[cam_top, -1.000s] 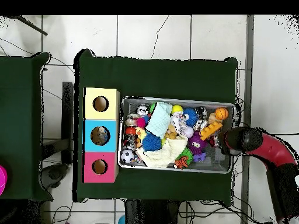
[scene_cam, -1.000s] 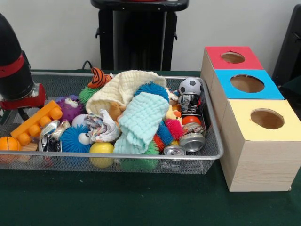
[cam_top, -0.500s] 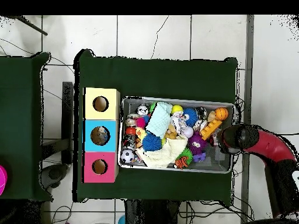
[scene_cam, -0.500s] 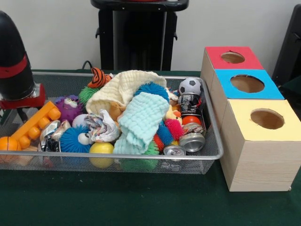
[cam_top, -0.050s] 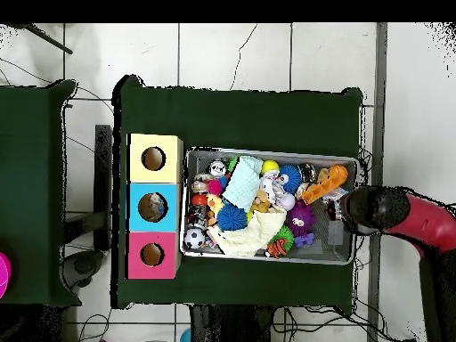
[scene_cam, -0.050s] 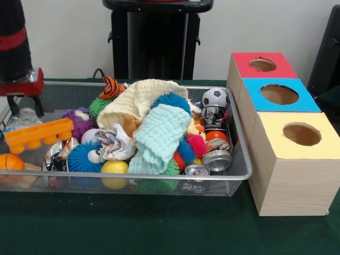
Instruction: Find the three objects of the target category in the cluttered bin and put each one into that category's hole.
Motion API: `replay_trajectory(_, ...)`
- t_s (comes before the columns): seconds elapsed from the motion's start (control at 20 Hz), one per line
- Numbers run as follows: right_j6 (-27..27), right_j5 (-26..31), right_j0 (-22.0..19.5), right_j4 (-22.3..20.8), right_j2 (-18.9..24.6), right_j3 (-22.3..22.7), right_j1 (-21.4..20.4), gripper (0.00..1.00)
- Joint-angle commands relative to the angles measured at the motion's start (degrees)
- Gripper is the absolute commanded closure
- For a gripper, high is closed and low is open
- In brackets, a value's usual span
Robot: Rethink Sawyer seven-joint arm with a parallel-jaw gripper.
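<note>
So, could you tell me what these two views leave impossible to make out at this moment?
- Gripper: front view, the fingers are near the left edge and blend into the bin mesh; overhead, the arm covers them. Open or shut is unclear.
- Items under the cream cloth and mint cloth: hidden in both views.
- Box holes: their insides are dark.
- Can labels: too small to read.

The red and black arm [scene_cam, -0.050s: 16,48] hangs upright at the left edge. Its end effector [scene_cam, -0.050s: 24,103] points downward. The arm shows bent in the overhead view.
</note>
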Motion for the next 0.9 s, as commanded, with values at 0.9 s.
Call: replay_trajectory(0.9, 3.19, 10.71, 1.25, 7.07, -3.81, 1.95, -9.9, 1.0)
